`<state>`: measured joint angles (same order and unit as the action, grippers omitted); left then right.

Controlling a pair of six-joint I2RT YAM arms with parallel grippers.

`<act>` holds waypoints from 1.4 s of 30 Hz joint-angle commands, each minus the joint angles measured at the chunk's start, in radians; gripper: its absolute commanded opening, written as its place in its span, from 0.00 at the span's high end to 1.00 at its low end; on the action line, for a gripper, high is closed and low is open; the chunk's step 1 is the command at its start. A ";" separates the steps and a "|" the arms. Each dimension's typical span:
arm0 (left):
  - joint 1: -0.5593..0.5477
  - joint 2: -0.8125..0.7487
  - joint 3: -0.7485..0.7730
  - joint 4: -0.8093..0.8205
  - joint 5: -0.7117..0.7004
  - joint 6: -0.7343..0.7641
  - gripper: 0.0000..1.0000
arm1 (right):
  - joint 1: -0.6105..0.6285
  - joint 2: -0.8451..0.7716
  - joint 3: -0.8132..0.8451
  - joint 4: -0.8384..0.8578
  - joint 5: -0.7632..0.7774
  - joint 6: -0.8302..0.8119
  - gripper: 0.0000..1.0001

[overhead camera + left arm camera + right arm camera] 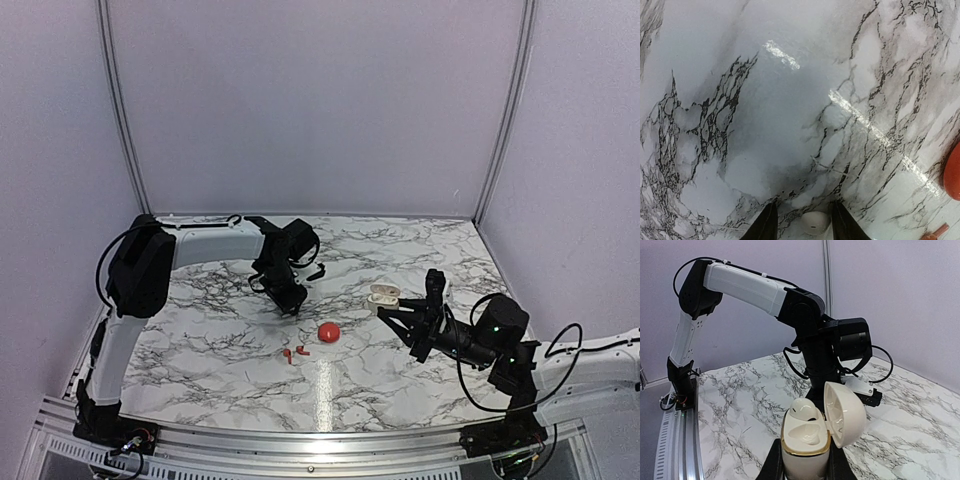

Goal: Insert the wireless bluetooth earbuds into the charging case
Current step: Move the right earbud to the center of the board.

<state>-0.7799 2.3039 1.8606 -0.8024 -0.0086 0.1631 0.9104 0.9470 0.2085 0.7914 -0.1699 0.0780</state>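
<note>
Your two earbuds point(288, 355) are tiny and white. They are probably light and slippery, so pinch each one across its bulb. One lies on the bench point(200, 340) between your left fingertips, the other sits in the white case. Your right fingers point(771, 465) clamp the white case point(805, 440), lid open, toward the right edge. Your left fingers point(765, 227) stand apart, apparently holding nothing.

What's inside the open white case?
Open charging case: one white earbud, one hollow; the other earbud lies on the table. The right gripper's jaws hide its bottom.
</note>
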 commanded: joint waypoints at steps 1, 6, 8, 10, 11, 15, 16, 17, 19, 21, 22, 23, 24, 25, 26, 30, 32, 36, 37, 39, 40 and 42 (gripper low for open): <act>0.001 0.032 0.018 -0.073 -0.009 0.009 0.65 | -0.007 -0.007 0.003 0.024 0.001 0.010 1.00; 0.001 0.005 -0.028 -0.094 0.002 -0.011 0.73 | -0.007 -0.014 0.005 0.019 0.002 0.006 1.00; 0.002 -0.017 -0.064 -0.094 0.005 -0.029 0.76 | -0.007 -0.014 0.006 0.019 0.002 0.004 1.00; 0.001 -0.042 -0.105 -0.093 0.006 -0.050 0.79 | -0.007 -0.014 0.006 0.020 0.000 0.004 1.00; 0.002 -0.055 -0.125 -0.093 0.006 -0.059 0.81 | -0.007 -0.013 0.006 0.020 0.000 0.005 1.00; -0.001 -0.106 -0.194 -0.089 0.006 -0.087 0.87 | -0.007 -0.012 0.004 0.029 -0.002 0.006 1.00; 0.000 -0.120 -0.209 -0.090 0.006 -0.096 0.88 | -0.007 -0.011 0.005 0.032 -0.003 0.005 1.00; 0.000 -0.137 -0.226 -0.089 0.006 -0.103 0.88 | -0.008 -0.009 0.006 0.034 -0.005 0.005 1.00; -0.002 -0.174 -0.274 -0.090 0.006 -0.120 0.89 | -0.007 -0.008 0.008 0.034 -0.008 0.005 1.00; -0.007 -0.221 -0.329 -0.090 0.006 -0.139 0.89 | -0.007 -0.010 0.008 0.034 -0.010 0.004 1.00; -0.013 -0.245 -0.362 -0.089 0.006 -0.144 0.89 | -0.007 -0.011 0.008 0.031 -0.011 0.004 1.00; -0.019 -0.268 -0.402 -0.089 0.006 -0.153 0.89 | -0.007 -0.012 0.008 0.027 -0.011 0.001 1.00; -0.026 -0.291 -0.438 -0.088 0.004 -0.156 0.89 | -0.007 -0.014 0.006 0.026 -0.010 0.000 1.00; -0.036 -0.311 -0.474 -0.089 -0.002 -0.157 0.89 | -0.007 -0.013 0.006 0.028 -0.010 -0.001 1.00; -0.045 -0.331 -0.512 -0.088 -0.006 -0.181 0.89 | -0.007 -0.012 0.006 0.029 -0.010 -0.001 1.00; -0.071 -0.387 -0.619 -0.077 -0.010 -0.223 0.88 | -0.007 0.004 0.013 0.037 -0.017 -0.003 1.00; -0.082 -0.401 -0.631 -0.073 0.005 -0.235 0.88 | -0.007 0.013 0.017 0.040 -0.022 -0.004 1.00; -0.115 -0.402 -0.655 -0.077 0.025 -0.259 0.88 | -0.007 0.013 0.025 0.029 -0.024 -0.007 1.00; -0.122 -0.402 -0.663 -0.079 0.020 -0.265 0.88 | -0.007 0.011 0.025 0.027 -0.023 -0.006 1.00; -0.133 -0.404 -0.681 -0.082 0.020 -0.277 0.87 | -0.007 0.007 0.026 0.020 -0.022 -0.009 1.00; -0.137 -0.407 -0.689 -0.084 0.022 -0.280 0.87 | -0.007 0.006 0.027 0.016 -0.022 -0.010 1.00; -0.142 -0.407 -0.701 -0.087 0.017 -0.287 0.86 | -0.007 0.005 0.029 0.009 -0.023 -0.013 1.00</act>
<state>-0.8967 1.8832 1.2194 -0.8112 -0.0280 -0.0925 0.9104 0.9592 0.2085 0.7956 -0.1818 0.0761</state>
